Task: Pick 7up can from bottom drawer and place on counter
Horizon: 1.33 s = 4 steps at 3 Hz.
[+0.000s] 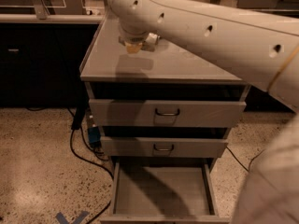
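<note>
The bottom drawer point(163, 190) is pulled out at the foot of the cabinet, and its plain grey floor is bare. The 7up can does not show in this view. The counter point(187, 62) is the grey top of the cabinet. My white arm crosses the view from lower right to upper left. Its end, with the gripper point(138, 43), hangs just above the back left part of the counter and casts a shadow there. Only a pale yellowish and grey stub of it shows under the arm.
Two shut drawers with dark loop handles point(167, 112) sit above the open one. A dark bench point(46, 20) runs along the back left. Black cables point(81, 153) and a small blue box lie on the speckled floor left of the cabinet.
</note>
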### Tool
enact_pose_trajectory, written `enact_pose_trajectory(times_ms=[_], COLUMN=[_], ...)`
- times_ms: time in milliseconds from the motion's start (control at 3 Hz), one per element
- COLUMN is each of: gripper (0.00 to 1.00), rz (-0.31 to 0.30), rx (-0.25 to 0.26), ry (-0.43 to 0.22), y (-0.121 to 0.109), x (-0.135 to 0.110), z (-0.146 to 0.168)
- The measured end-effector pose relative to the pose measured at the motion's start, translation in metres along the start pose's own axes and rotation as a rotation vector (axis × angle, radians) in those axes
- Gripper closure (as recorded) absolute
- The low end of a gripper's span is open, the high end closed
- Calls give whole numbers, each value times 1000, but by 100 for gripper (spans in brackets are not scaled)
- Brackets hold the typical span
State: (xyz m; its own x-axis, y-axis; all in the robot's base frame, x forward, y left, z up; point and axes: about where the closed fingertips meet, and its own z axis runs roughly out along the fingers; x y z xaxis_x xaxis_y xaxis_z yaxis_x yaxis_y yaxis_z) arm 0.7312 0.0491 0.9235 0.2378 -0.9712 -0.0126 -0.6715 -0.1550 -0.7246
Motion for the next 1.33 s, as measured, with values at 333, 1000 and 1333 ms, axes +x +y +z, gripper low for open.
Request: enact_pose_trajectory(times_ms=[333,1000,1333], gripper=[100,59,34], rz=[78,116,116], rx=[-143,-166,-167], ry=[171,249,249], y=[8,8,8], x=[87,128,128], z=[58,78,78])
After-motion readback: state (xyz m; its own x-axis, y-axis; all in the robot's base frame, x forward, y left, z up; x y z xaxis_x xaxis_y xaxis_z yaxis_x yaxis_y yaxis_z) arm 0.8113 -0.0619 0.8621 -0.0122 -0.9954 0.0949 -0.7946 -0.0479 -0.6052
